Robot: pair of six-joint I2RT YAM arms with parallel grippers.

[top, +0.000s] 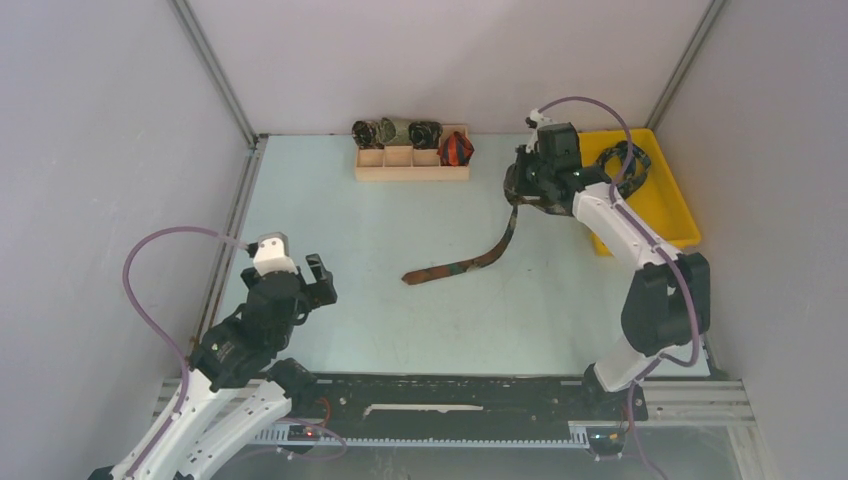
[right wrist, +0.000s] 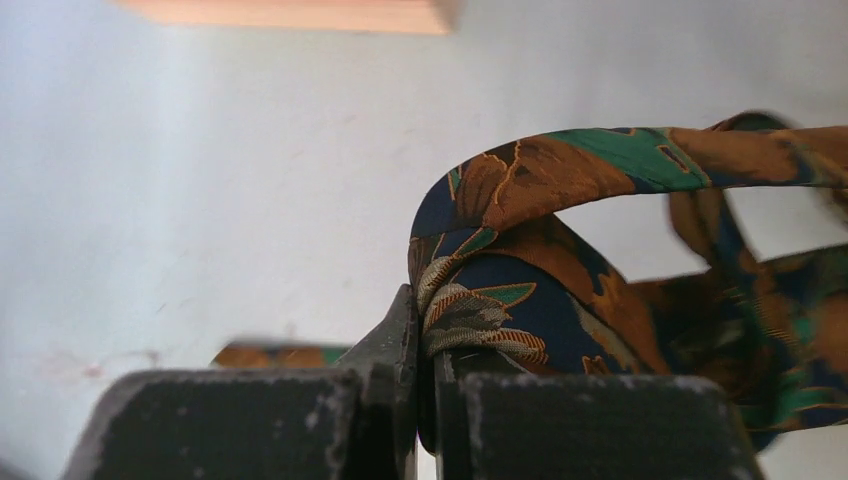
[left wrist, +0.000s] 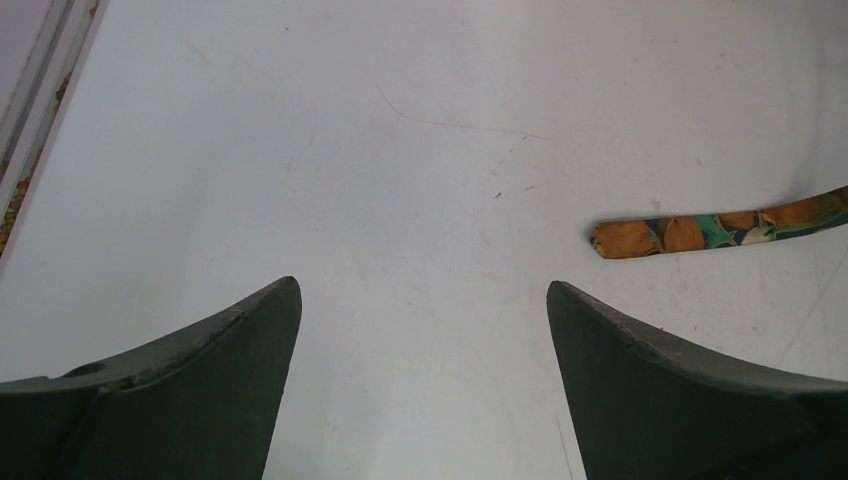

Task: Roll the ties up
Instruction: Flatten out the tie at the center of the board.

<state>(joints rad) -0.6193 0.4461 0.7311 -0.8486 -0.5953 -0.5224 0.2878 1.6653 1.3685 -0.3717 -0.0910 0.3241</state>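
- Two hands are showing. My right hand [right wrist: 425, 340] is pinching shut on a bunched fold of the brown-orange-green tie [top: 470, 262] at the far right, just beside the yellow tray [top: 672, 205]. My left hand [left wrist: 424, 340] is hovering wide open and empty over the near-left surface [top: 400, 230].
- From that grip the tie's free length is trailing across the surface toward the middle. Its narrow end is lying flat, well apart from the left hand.
- I am judging the grip itself to be the main risk. The fingers are biting a crumpled loop rather than a flat end, so a roll begun from here could be coming out lopsided or loose.
- Fabric could be slipping out of the pinch if I am pulling while the tail is dragging on the surface.
- Nothing is pinning the far end, so the strip could be twisting as I am moving it.
- The bunch is hanging close to the tray, where it could be snagging on the rim or on the other tie [top: 628, 165] lying loosely inside.
- I am not making out which end of the tie is gripped. The right wrist view is blurring toward its right side, and from above the wrist is covering the pinch.
- At the far edge the wooden box [top: 412, 172] is holding rolled ties [top: 400, 131], but they are showing too small and dark for me to be telling their prints apart, and the right wrist view is cutting the box off.
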